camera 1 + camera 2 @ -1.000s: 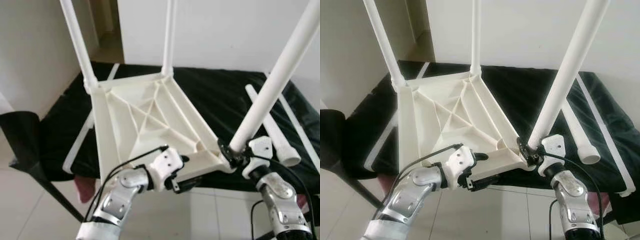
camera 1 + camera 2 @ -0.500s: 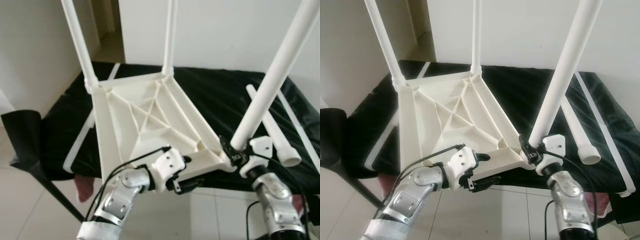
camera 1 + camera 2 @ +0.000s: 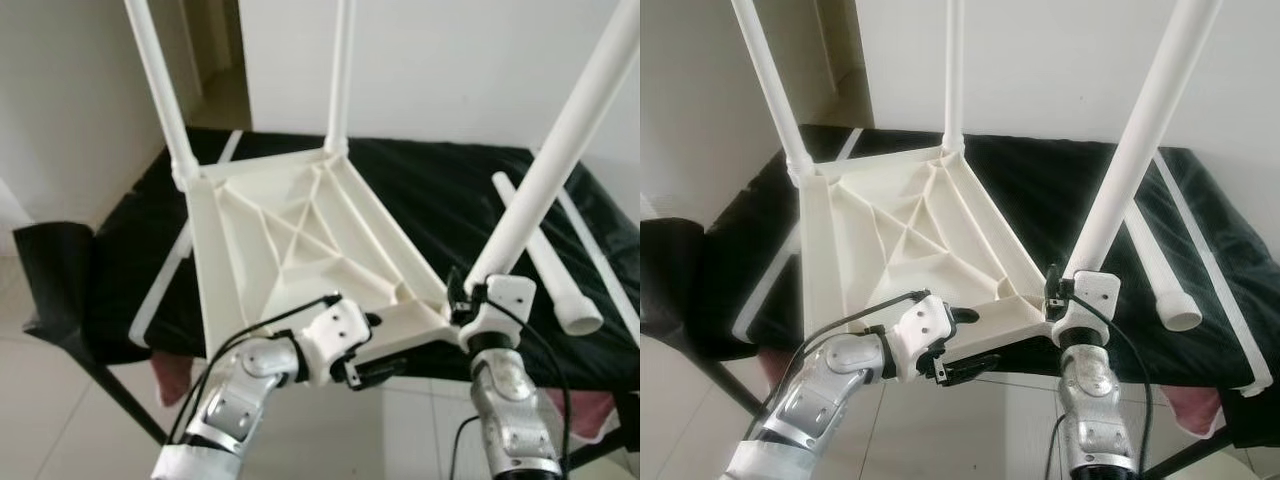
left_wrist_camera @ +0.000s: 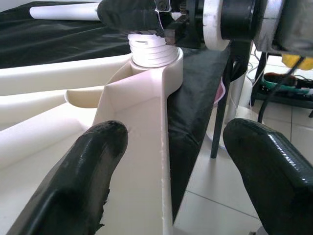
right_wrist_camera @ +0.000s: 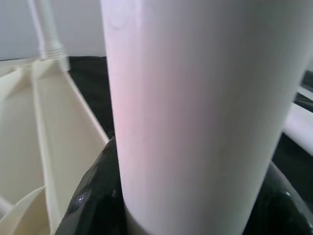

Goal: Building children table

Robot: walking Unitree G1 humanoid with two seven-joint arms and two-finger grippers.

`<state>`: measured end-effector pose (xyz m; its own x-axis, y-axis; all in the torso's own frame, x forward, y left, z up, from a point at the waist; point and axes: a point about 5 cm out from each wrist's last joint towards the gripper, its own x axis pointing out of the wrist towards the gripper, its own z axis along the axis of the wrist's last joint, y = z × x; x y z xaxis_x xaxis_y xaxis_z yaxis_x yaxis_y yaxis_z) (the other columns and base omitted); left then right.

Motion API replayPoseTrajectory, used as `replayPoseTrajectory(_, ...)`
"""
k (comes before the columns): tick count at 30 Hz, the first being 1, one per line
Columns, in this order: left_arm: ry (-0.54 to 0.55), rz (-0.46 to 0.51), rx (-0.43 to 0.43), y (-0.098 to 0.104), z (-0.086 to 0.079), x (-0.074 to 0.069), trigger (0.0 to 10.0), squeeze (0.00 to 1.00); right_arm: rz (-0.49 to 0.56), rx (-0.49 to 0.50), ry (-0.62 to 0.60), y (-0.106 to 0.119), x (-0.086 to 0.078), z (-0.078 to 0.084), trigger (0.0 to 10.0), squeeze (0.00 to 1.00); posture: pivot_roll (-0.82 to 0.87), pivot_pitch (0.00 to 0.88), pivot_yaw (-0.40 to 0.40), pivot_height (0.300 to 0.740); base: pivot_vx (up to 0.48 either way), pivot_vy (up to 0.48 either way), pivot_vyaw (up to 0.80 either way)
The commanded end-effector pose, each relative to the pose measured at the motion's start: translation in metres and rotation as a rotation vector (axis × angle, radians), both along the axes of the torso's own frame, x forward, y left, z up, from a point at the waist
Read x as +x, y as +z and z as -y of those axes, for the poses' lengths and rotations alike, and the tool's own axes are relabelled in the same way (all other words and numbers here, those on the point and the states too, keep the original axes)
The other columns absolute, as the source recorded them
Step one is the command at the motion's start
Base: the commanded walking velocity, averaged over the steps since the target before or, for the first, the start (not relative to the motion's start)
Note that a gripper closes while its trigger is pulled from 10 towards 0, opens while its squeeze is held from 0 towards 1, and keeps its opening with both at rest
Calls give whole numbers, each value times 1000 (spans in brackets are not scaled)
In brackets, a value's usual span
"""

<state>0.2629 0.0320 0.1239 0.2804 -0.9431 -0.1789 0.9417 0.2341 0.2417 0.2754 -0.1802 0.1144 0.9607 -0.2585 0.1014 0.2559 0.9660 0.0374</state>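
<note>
While the upturned tabletop (image 3: 300, 240) lies on the black-covered bed (image 3: 440, 190), my two grippers work at its near edge.

Left gripper (image 3: 372, 362): my fingers (image 4: 83, 171) stand apart astride the near rim, one over the ribbed underside, the other out past the edge above the floor; not clenched.

Right gripper (image 3: 1058, 297): clamped around the base of the near leg (image 3: 1130, 160), just above its corner socket (image 4: 152, 58).

Leg: threaded end sits in the socket, shaft leaning away from me to my right.

Far legs (image 3: 160, 90): two stand upright at the corners farthest from my hands.

Spare leg (image 3: 548, 262): lies loose on the bed beyond my right gripper.

Open room: tiled floor (image 3: 970, 430) directly beneath both wrists.

Surroundings: white wall (image 3: 1060, 60) behind the bed; doorway past my left.
</note>
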Motion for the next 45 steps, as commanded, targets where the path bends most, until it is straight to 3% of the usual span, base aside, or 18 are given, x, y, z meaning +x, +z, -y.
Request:
replayPoseTrajectory(1, 80, 37, -8, 2, 2, 6, 10000, 0, -94, 67, -53, -22, -5, -6, 10000, 0, -15, 12, 8, 740, 0, 0, 0)
replayPoseTrajectory(5, 73, 33, -17, 3, 4, 5, 10000, 0, -52, 95, -4, -15, -1, -18, 10000, 0, -18, 9, 13, 740, 0, 0, 0)
replayPoseTrajectory(9, 66, 36, -17, 4, 4, 5, 10000, 0, -34, 82, 10, -11, -2, -16, 10000, 0, -24, 8, 12, 740, 0, 0, 0)
replayPoseTrajectory(11, 66, 37, -17, 4, 4, 6, 10000, 0, -32, 81, 10, -10, -3, -14, 10000, 67, -27, 8, 13, 740, 0, 0, 0)
replayPoseTrajectory(12, 69, 39, -15, 4, 4, 7, 10000, 0, -24, 68, 11, -7, -3, -13, 10000, 718, -27, 8, 13, 740, 0, 0, 0)
replayPoseTrajectory(13, 69, 39, -15, 4, 4, 7, 10000, 0, -24, 68, 11, -7, -3, -13, 10000, 718, -27, 8, 13, 740, 0, 0, 0)
replayPoseTrajectory(14, 69, 40, -15, 4, 5, 7, 10000, 0, -24, 64, 7, -6, -3, -14, 10000, 1000, -27, 7, 14, 740, 0, 0, 0)
replayPoseTrajectory(22, 57, 33, -26, 3, 6, 4, 10000, 0, 20, 25, 62, 1, -3, -1, 10000, 1000, -22, 0, 9, 740, 0, 0, 0)
replayPoseTrajectory(23, 58, 32, -26, 3, 6, 4, 10000, 0, 26, 11, 100, 3, -2, 4, 10000, 804, -21, 0, 9, 740, 0, 0, 0)
replayPoseTrajectory(24, 58, 32, -26, 3, 6, 4, 10000, 0, 26, 11, 100, 3, -2, 4, 10000, 804, -21, 0, 9, 740, 0, 0, 0)
replayPoseTrajectory(25, 59, 32, -26, 3, 5, 4, 10000, 0, 27, -4, 135, 4, -2, 9, 10000, 0, -20, 0, 9, 740, 0, 0, 0)
replayPoseTrajectory(28, 58, 33, -26, 4, 5, 4, 10000, 0, 26, -25, 166, 4, 0, 13, 10000, 0, -22, 0, 9, 740, 0, 0, 0)
replayPoseTrajectory(37, 46, 42, -16, 3, 7, 4, 10000, 0, -39, -158, 511, 1, 9, 18, 10000, 0, -22, 0, 10, 740, 0, 0, 0)
replayPoseTrajectory(39, 47, 47, -12, 3, 7, 5, 10000, 0, -47, -189, 576, 2, 11, 20, 9490, 0, -23, 0, 10, 740, 0, 0, 0)
replayPoseTrajectory(40, 49, 47, -13, 2, 7, 5, 10000, 0, -54, -196, 595, 2, 13, 20, 7294, 0, -24, 0, 12, 740, 0, 0, 0)
replayPoseTrajectory(42, 51, 47, -13, 2, 7, 6, 10000, 0, -58, -200, 606, 2, 13, 20, 7294, 0, -24, 0, 12, 740, 0, 0, 0)
replayPoseTrajectory(43, 50, 49, -13, 3, 7, 6, 10000, 0, -63, -205, 622, 2, 15, 20, 3843, 0, -24, 0, 11, 740, 0, 0, 0)
replayPoseTrajectory(45, 47, 51, -13, 3, 8, 6, 10000, 0, -71, -218, 647, 3, 18, 21, 3608, 0, -20, 0, 10, 740, 0, 0, 0)
